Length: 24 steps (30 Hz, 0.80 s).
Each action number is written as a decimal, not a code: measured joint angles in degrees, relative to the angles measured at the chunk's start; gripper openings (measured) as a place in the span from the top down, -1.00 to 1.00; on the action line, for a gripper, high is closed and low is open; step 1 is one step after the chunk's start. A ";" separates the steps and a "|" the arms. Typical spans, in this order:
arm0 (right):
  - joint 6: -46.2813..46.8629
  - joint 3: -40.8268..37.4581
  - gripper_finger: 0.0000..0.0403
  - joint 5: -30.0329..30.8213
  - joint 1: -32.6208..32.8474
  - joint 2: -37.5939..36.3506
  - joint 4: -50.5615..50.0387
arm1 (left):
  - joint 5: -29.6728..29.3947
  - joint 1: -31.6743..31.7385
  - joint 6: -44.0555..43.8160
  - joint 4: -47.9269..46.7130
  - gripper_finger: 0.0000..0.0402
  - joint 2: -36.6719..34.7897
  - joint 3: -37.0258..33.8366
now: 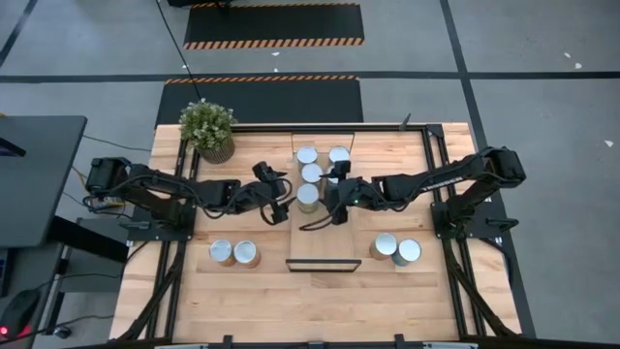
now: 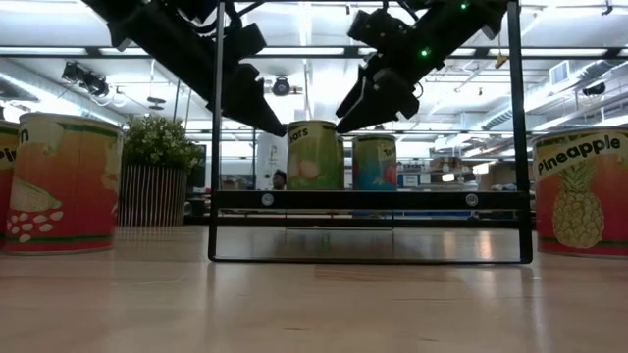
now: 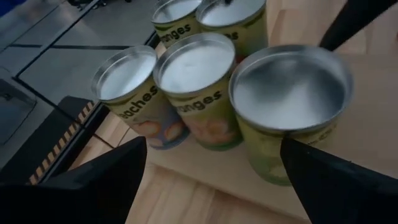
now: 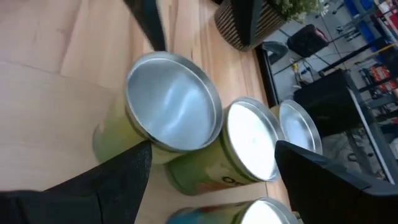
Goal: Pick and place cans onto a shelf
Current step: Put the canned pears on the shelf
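Nearest can (image 1: 307, 197) between both hands, seemingly untouched, on shelf (image 1: 320, 247).

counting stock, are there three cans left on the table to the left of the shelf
No, the high view shows only two cans on the table left of the shelf, standing side by side.

Wooden table (image 1: 320, 301) carrying a light-wood shelf (image 1: 320, 254) at its centre, a potted plant (image 1: 207, 129) at the far left corner, and two pairs of cans (image 1: 234, 253) (image 1: 395, 249) flanking the shelf. Five cans (image 1: 311, 173) stand clustered on the shelf's far half.
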 joint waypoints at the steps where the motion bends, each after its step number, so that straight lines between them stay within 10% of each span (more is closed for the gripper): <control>1: 0.09 0.00 -0.73 0.93 0.39 -0.30 -1.22 | -0.33 0.00 0.09 -0.59 -0.87 0.00 0.00; 24: 5.40 -0.02 -0.73 -5.49 -2.06 -0.60 -1.71 | -0.74 1.59 -1.28 2.68 -0.87 4.55 -0.02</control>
